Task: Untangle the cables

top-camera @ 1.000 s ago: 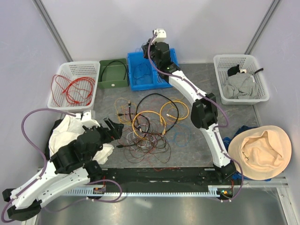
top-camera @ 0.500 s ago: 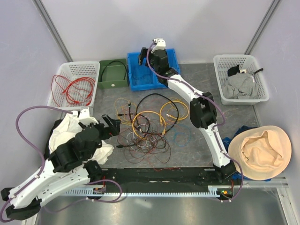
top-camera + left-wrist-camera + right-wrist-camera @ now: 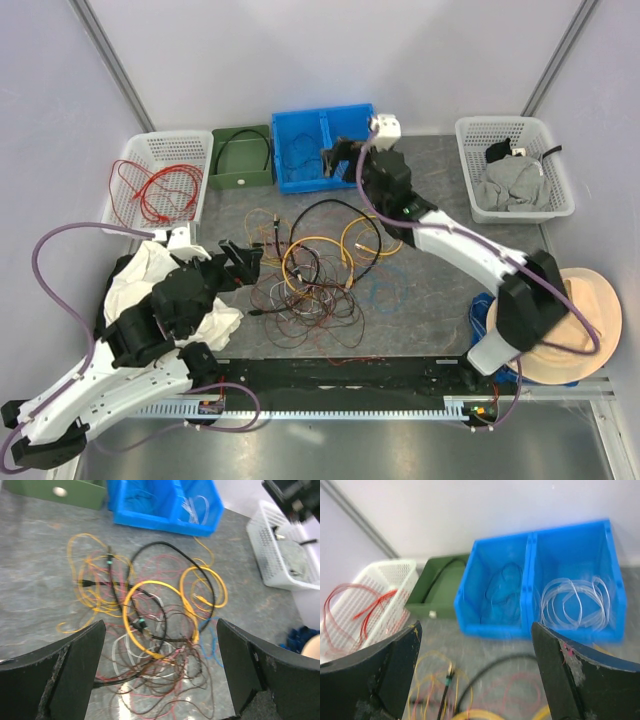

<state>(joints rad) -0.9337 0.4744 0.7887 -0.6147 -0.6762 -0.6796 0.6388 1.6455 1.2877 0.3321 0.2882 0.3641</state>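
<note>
The cables (image 3: 318,262) lie in a knotted heap in the middle of the table: yellow-orange loops, one thicker black cable, fine red and brown strands. In the left wrist view the cables (image 3: 150,620) spread on the table beyond and between the fingers. My left gripper (image 3: 240,262) hangs at the heap's left edge, open and empty (image 3: 160,627). Over the front rim of the blue bin, behind the heap, my right gripper (image 3: 335,160) is open with nothing in it (image 3: 475,630). Its view catches only the far edge of the cables (image 3: 470,700).
The blue bin (image 3: 300,178) holds a blue wire and clear loops. Beside it stand a green bin (image 3: 241,180) with a black cable and a white basket (image 3: 128,215) of red wires. Another white basket (image 3: 560,205) with grey cloth is at the back right. A hat (image 3: 590,300) and a white cloth (image 3: 150,285) lie near the arms.
My right gripper opened over the blue bin, then drew back right and toward the heap. The left arm rose slightly.
</note>
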